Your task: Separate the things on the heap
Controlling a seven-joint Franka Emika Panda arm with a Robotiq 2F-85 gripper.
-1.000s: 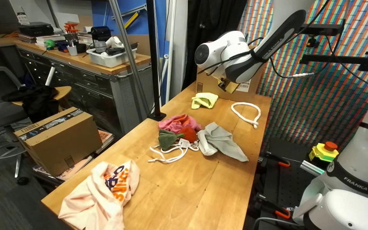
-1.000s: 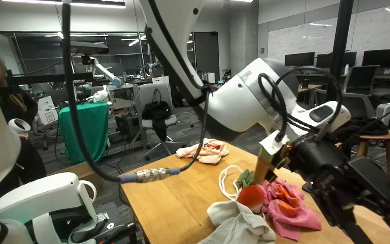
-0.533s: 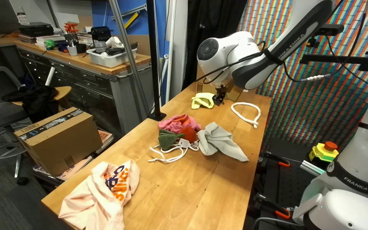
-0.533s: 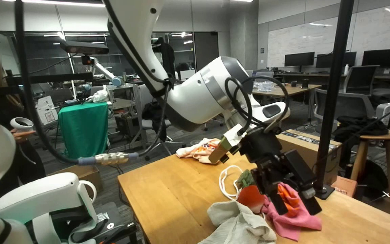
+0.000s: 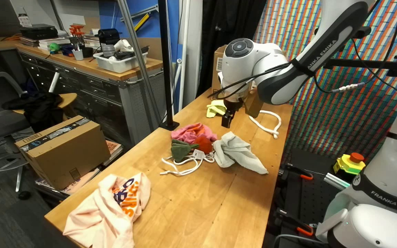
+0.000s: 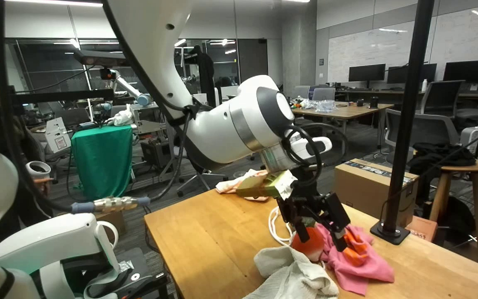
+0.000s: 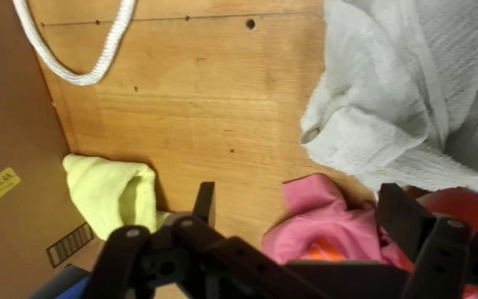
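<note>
The heap lies mid-table. It holds a pink cloth (image 5: 192,131) with orange print, a red item (image 5: 204,144), a green cloth (image 5: 180,152), a thin white cord (image 5: 195,168) and a grey-white cloth (image 5: 240,153). My gripper (image 6: 321,238) is open and empty, pointing down above the heap's pink and grey side. In the wrist view the open fingers (image 7: 301,203) span the pink cloth (image 7: 322,228), apart from it. The grey-white cloth (image 7: 388,95) lies beside it, and the red item (image 7: 467,207) is partly hidden behind a finger. The green cloth is mostly hidden behind the gripper in an exterior view.
A yellow cloth (image 7: 106,187) and a thick white rope (image 7: 112,45) lie apart near a cardboard box (image 7: 10,141) at the table's far end. A peach cloth (image 5: 112,210) lies at the near end. A black post (image 6: 405,124) stands at the table edge.
My gripper has moved from the far end, near the box and yellow cloth, toward the heap and has tilted to point down. The cloths and cords have not moved.
</note>
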